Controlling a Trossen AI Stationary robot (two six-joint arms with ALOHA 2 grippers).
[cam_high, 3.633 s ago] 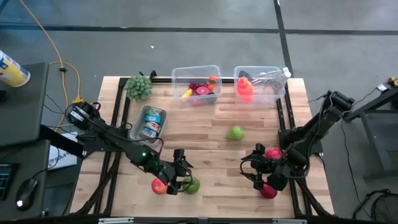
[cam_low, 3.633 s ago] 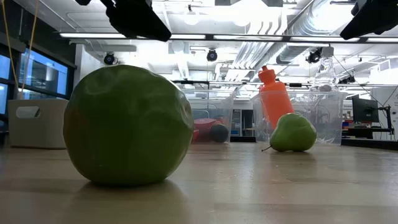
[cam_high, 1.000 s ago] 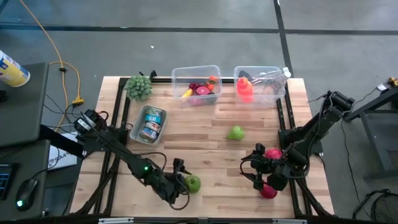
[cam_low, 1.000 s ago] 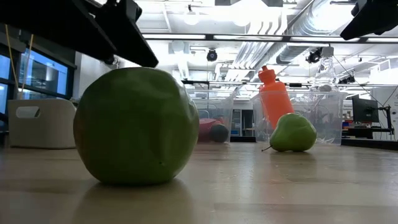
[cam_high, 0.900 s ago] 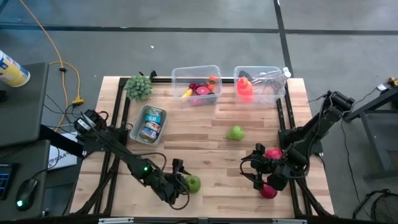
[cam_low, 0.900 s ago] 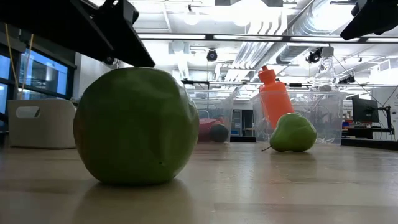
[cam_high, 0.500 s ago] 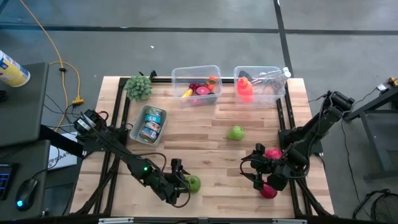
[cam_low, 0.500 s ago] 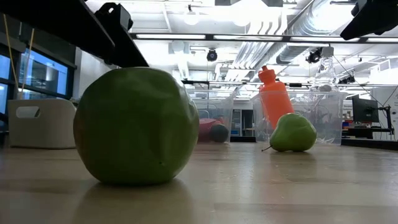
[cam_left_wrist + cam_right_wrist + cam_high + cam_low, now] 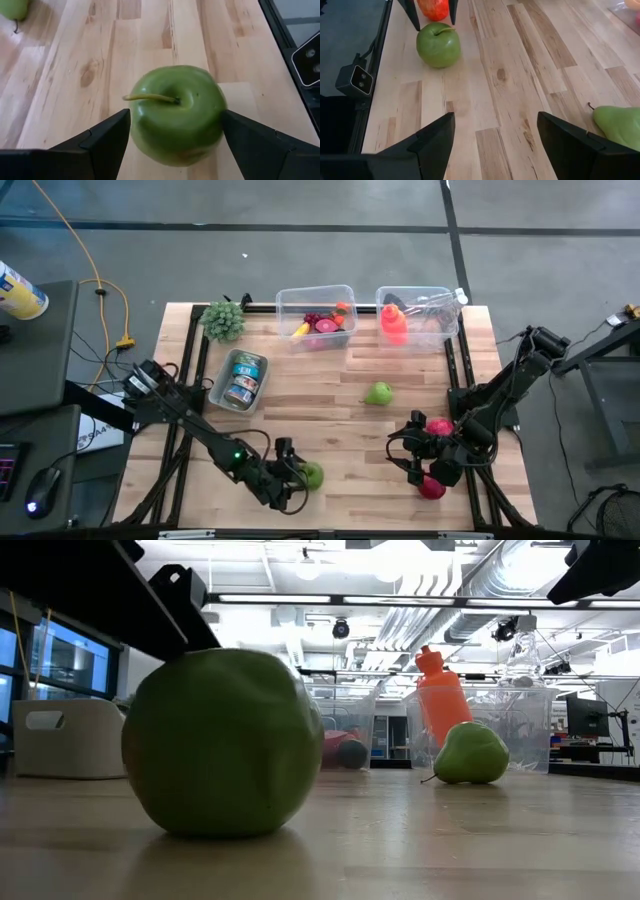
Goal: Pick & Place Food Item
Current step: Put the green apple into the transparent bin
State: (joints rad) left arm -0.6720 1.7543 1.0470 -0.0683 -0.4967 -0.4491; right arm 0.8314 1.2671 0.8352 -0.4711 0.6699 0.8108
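Left tool [image 9: 291,480] sits at the worktop's [image 9: 330,400] near edge, its open fingers [image 9: 102,137] straddling a green apple [image 9: 311,474] without closing on it. Only the right wrist view shows a red apple [image 9: 434,8] behind that green one; the overhead view hides it under the arm. Farther right lies one green pear [image 9: 378,393]. Right tool [image 9: 415,448] hovers open, with two red apples [image 9: 436,427] beside it, partly covered.

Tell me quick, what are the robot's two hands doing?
Left hand: open, fingers either side of the green apple, not gripping.
Right hand: open, holding nothing.
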